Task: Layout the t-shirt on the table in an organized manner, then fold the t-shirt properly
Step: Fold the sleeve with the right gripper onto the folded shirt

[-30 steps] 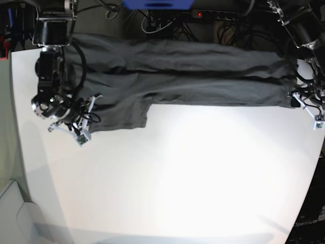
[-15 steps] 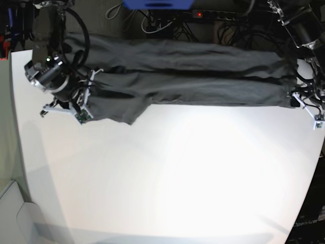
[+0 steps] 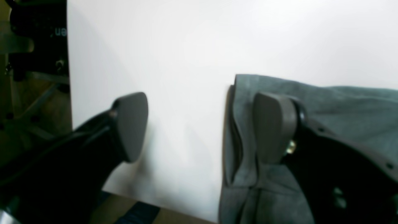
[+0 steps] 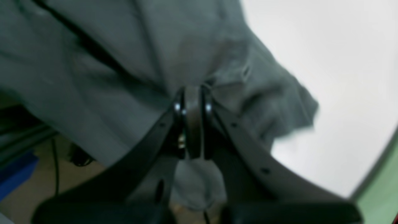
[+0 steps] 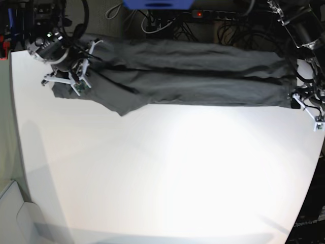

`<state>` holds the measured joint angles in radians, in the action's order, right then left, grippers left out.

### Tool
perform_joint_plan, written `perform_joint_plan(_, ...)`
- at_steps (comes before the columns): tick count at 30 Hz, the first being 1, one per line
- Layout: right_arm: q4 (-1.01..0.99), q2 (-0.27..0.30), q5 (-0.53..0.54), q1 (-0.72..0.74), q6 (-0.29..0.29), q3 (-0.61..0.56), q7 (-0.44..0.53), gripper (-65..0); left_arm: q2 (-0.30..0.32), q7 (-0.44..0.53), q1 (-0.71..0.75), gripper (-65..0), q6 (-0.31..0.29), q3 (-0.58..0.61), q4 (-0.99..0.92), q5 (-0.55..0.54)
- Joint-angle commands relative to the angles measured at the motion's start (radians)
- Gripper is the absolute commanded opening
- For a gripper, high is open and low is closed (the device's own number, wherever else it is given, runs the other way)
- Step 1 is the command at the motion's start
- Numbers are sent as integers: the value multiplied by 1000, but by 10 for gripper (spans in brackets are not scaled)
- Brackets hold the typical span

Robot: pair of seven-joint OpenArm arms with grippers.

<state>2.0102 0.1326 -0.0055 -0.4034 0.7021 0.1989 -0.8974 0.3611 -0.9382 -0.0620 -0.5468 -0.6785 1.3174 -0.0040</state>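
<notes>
Dark charcoal-grey cloth t-shirt (image 5: 188,71) spans big white table (image 5: 167,173) at 12 o'clock — right gripper (image 4: 192,93) clamped on its cloth; left gripper (image 3: 199,127) jaws apart, straddling shirt's edge.

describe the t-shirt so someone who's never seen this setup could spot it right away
Start from the big white table and look along its far edge. There a long dark charcoal-grey t-shirt lies stretched nearly from side to side in lengthwise folds. It is the only cloth in view, and the right hand is shut on one end of it, while the left hand stands open at the other.
</notes>
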Motion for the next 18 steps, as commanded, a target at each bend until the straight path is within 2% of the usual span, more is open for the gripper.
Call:
perform_joint_plan(1, 17, 6, 3, -2, -4, 17, 25, -650, 23, 12, -15, -138, 1, -2, 15, -3)
perform_joint_plan(11, 14, 2, 3, -58, -4, 115, 37, -650, 23, 14, -15, -138, 0, -2, 15, -3)
perform_joint_plan(18, 14, 2, 2, -48, -4, 115, 28, -650, 23, 14, -11, -137, 0, -2, 15, -3)
